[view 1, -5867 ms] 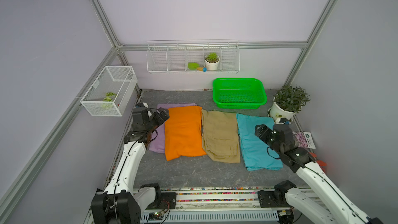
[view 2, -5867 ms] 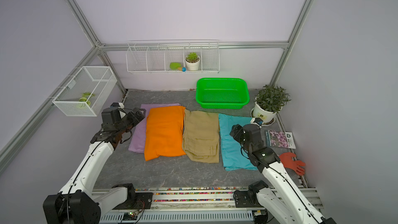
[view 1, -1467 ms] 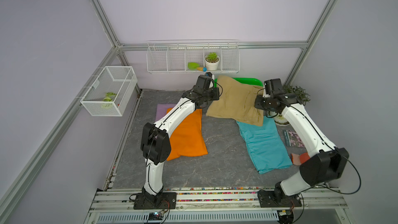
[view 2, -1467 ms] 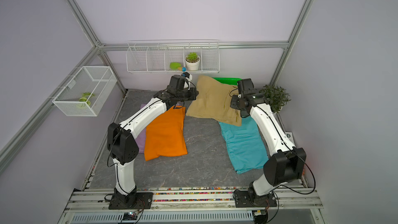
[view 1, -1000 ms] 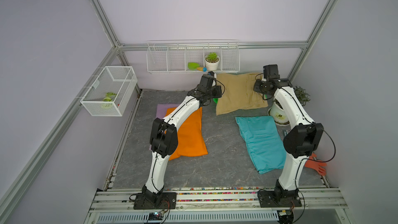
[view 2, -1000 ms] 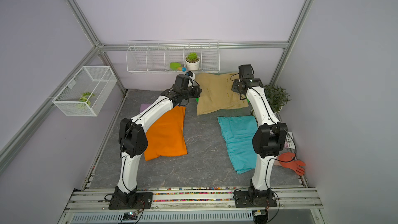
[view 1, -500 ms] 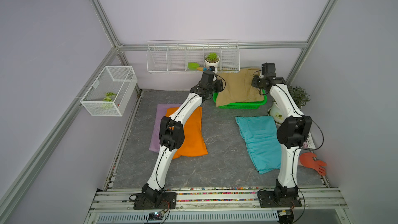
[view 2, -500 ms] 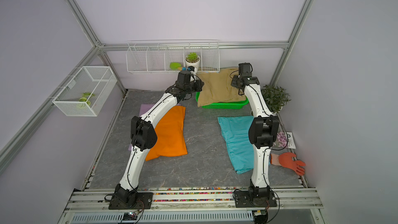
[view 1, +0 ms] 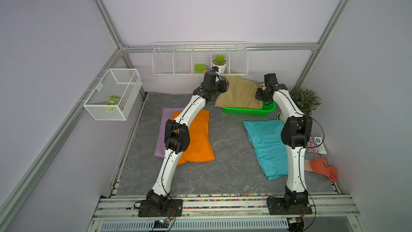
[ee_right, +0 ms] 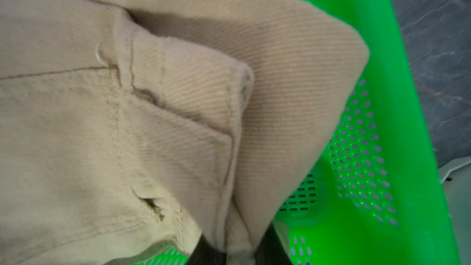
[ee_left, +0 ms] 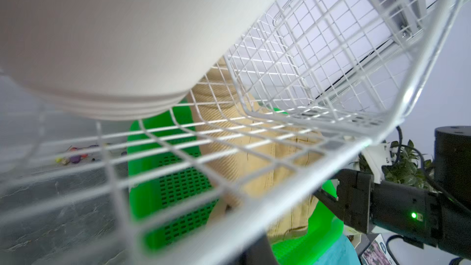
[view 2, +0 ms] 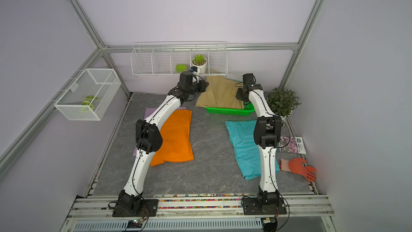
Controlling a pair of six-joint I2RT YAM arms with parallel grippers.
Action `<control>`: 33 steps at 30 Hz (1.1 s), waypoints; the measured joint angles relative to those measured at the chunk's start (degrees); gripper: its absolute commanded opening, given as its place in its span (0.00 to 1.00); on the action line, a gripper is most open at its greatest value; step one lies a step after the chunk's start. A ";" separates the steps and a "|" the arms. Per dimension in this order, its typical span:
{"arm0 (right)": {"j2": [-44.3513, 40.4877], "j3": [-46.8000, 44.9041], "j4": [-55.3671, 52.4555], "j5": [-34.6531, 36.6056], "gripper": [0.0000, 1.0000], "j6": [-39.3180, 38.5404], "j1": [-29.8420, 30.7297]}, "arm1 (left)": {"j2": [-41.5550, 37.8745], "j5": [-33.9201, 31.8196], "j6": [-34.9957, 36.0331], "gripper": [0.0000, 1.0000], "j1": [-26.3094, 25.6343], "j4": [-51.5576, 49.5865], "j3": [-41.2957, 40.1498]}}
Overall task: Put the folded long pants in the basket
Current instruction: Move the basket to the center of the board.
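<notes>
Nearest the rail, the teal pants (view 1: 267, 143) lie flat at about 4 o'clock on the table (view 1: 231, 175). The orange pants (view 1: 196, 139) lie at 8 o'clock, overlapping the lilac pants (view 1: 162, 128) on their 9 o'clock side. None of these three is in the basket yet.

Farther back, at 1 o'clock, the khaki cargo pants (view 1: 239, 94) hang over the green basket (view 1: 245, 110), slung between the two arms. The left hand (view 1: 224, 85) is closed at the bundle's 10 o'clock corner and seems to pinch it. Its own camera sees mostly the wire shelf (ee_left: 280, 136) close in front. The right hand (ee_right: 229, 253) is clamped on the opposite edge, with a fold bulging above the basket's perforated wall. One corner of the cloth overhangs the basket's 9 o'clock end.

To place the bundle well, both hands should probably lower together and shift slightly toward 3 o'clock so it settles inside the rim. Releasing at the same moment would help keep the fold. The left arm needs care, because the shelf and its potted succulent (view 1: 219, 63) sit just beyond it.
</notes>
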 measured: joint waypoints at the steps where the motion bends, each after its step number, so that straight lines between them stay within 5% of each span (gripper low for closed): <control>1: 0.00 0.00 -0.81 -0.57 0.00 0.07 0.13 | -1.09 0.20 0.04 0.00 0.09 0.81 -2.05; 13: -3.39 -3.39 -10.91 -4.26 0.00 0.09 9.09 | -21.40 1.22 -4.13 0.00 1.57 -4.72 -42.56; 23: -12.00 -16.83 -15.17 -9.11 0.00 -1.46 12.61 | -44.46 0.83 -8.61 0.00 2.03 -8.04 -63.69; 28: -17.42 -20.63 -14.88 -10.67 0.00 -2.16 13.40 | -51.15 -0.02 -9.84 0.00 2.05 -11.61 -67.32; 33: -19.26 -16.79 -16.02 -10.05 0.00 -2.19 13.53 | -50.86 -0.07 -10.32 0.00 2.25 -16.13 -61.11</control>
